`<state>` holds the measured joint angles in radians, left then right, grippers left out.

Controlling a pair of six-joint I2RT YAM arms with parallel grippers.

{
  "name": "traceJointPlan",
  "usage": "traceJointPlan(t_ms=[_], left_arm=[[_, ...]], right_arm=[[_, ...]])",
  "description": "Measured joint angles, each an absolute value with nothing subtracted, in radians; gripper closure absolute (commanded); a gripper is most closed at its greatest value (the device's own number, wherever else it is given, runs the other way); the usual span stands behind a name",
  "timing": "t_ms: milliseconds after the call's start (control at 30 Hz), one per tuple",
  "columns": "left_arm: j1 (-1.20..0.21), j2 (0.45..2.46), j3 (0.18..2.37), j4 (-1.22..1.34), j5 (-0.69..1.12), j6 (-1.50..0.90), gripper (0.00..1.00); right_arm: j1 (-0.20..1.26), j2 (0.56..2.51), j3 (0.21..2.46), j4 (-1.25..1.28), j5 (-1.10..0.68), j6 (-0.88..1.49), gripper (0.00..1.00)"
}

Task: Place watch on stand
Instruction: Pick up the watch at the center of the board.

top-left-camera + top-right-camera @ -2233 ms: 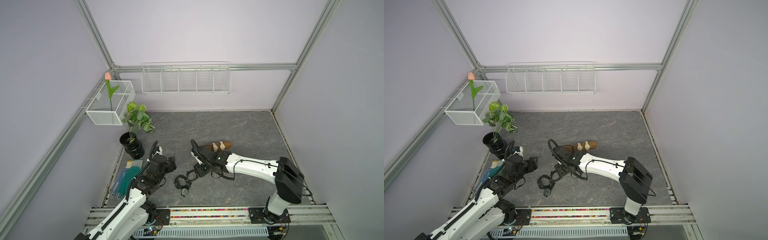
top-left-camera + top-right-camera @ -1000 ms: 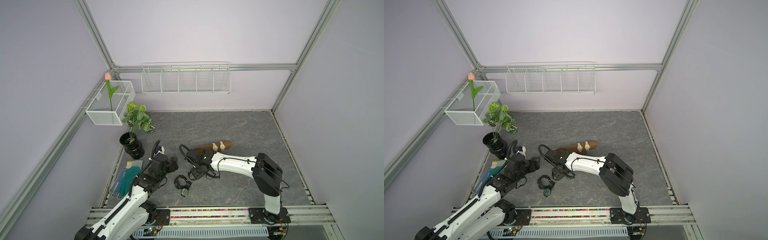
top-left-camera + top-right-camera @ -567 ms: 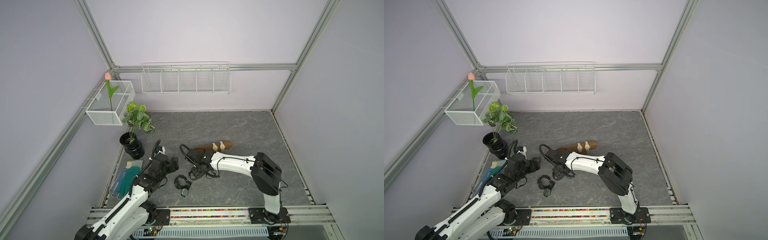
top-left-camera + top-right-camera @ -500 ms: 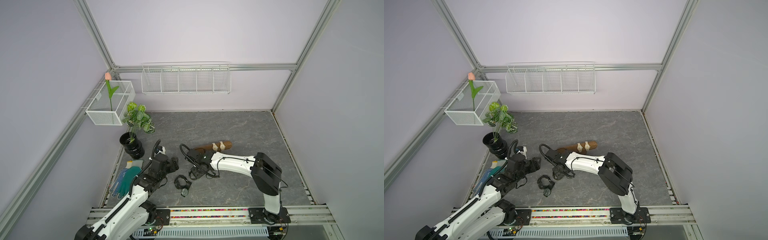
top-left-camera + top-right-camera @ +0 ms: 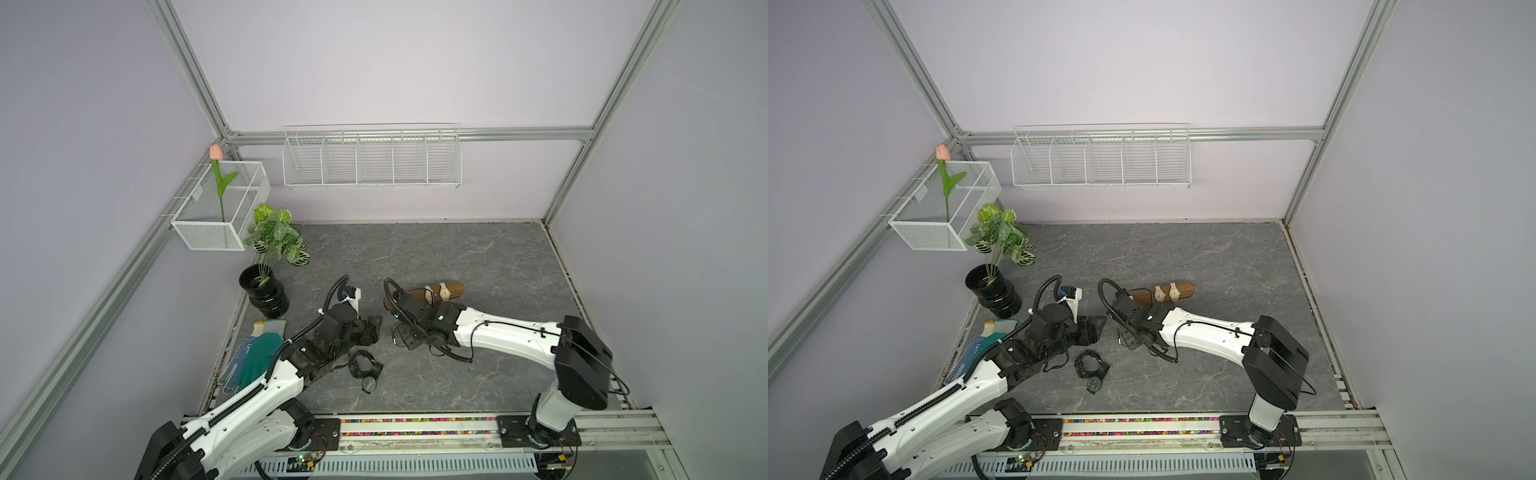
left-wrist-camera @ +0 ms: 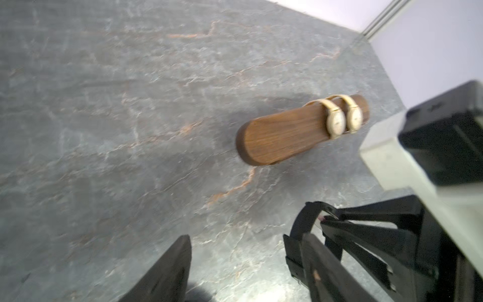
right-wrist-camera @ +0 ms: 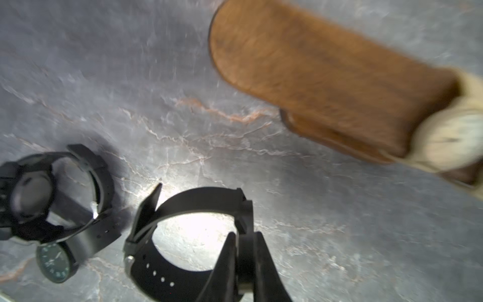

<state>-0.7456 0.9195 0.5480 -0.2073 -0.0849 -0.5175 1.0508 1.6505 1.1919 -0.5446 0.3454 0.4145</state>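
Note:
The stand (image 5: 409,298) (image 5: 1142,296) is a dark brown bar on the grey floor; its left part is bare. Two cream watches (image 5: 437,293) (image 6: 343,119) ring its right part. My right gripper (image 7: 245,236) (image 5: 405,337) is shut on the strap of a black watch (image 7: 198,197) (image 6: 300,227), just in front of the stand's left end (image 7: 300,60). My left gripper (image 6: 247,238) (image 5: 1094,326) is open beside that watch, with bare floor between its fingers (image 6: 170,269).
A second black watch (image 5: 360,365) (image 7: 31,191) and a green-faced one (image 5: 368,384) (image 7: 55,264) lie on the floor between the arms. A black vase with a plant (image 5: 264,293) and gloves (image 5: 253,359) sit at the left edge. White wire baskets (image 5: 372,160) hang on the walls.
My right arm has swung back to the right and drawn its gripper toward the stand with the black watch pinched in it. The left jaws have narrowed a little.

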Motion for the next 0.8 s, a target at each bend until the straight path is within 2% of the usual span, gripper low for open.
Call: traceJointPlan(t_ms=[167,467,667,800], left_arm=[[-0.796,0.975,0.560,-0.137,-0.062,-0.516,0.44],[-0.928,1.124,0.680,-0.082,-0.056,-0.500,0.47],[-0.934,1.195,0.702,-0.095,-0.089,-0.495,0.49],[-0.934,1.213,0.706,-0.105,-0.097,-0.494,0.56]], right_arm=[[1.021,1.565,1.159,-0.519,0.396,0.420,0.85],[1.018,1.531,1.136,-0.503,0.427,0.423,0.85],[1.018,1.494,1.132,-0.498,0.430,0.424,0.84],[1.018,1.483,1.132,-0.495,0.430,0.424,0.84]])
